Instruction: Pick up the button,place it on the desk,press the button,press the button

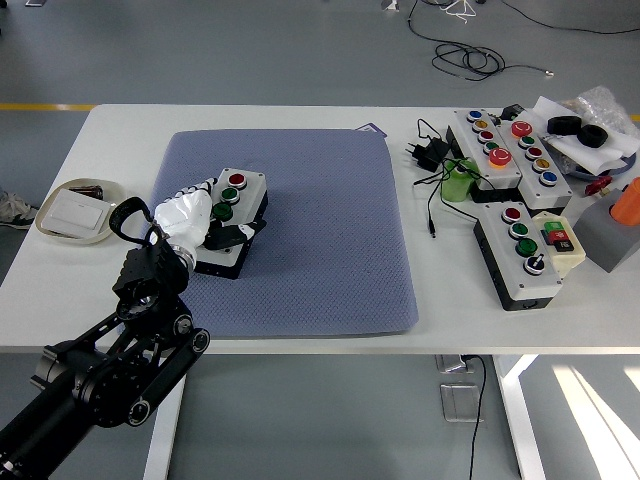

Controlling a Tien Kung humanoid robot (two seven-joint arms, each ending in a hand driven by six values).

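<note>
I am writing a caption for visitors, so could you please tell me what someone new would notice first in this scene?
The eye goes first to the left hand, white-gloved on a black arm rising from the lower left, laid over the near end of the button box on the blue-grey mat. Next comes the clutter at the table's right end: more button boxes, cables and a black plug adapter.
</note>
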